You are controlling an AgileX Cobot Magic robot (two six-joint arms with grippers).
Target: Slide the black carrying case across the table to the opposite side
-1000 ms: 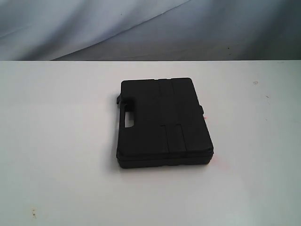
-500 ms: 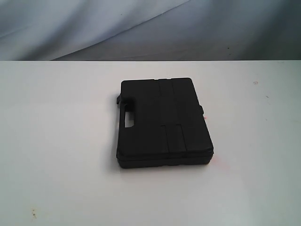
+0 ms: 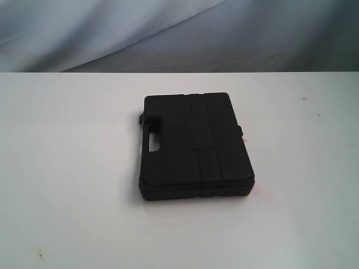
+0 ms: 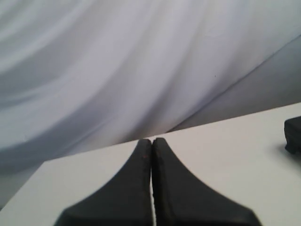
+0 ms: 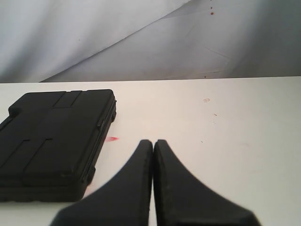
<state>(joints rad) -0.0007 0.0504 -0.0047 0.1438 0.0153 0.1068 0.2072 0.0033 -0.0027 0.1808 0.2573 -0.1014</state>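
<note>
— Draped grey cloth (image 3: pixel 168 33) filled the whole background, as we saw it, with soft folds running across it. What did we find below it?

— We saw a wide white surface (image 3: pixel 73 168), and on it the black carrying case (image 3: pixel 193 143), which lay flat and closed near the middle in the exterior view. Its handle opening (image 3: pixel 152 144) faced the left side of that view.

— And the tools?

— We saw them only through the wrist views. The left tool (image 4: pixel 151 141) had its two dark fingers pressed together along their length, gripping nothing. Only a corner of the case showed at the edge of that picture, well apart from the tips.

— The right one?

— We found the right tool (image 5: pixel 153 142) pinched together in the same way, and it held nothing either. The case lay near it but apart, off to one side of the tips, with white surface between them.

— Any marks?

— We noted a small red mark (image 5: pixel 112 139) on the surface just beside the case's long edge, and a few dark specks (image 3: pixel 39 253) near the front left corner in the exterior view. Whether the tools hovered or rested on the surface, we could not tell.
</note>
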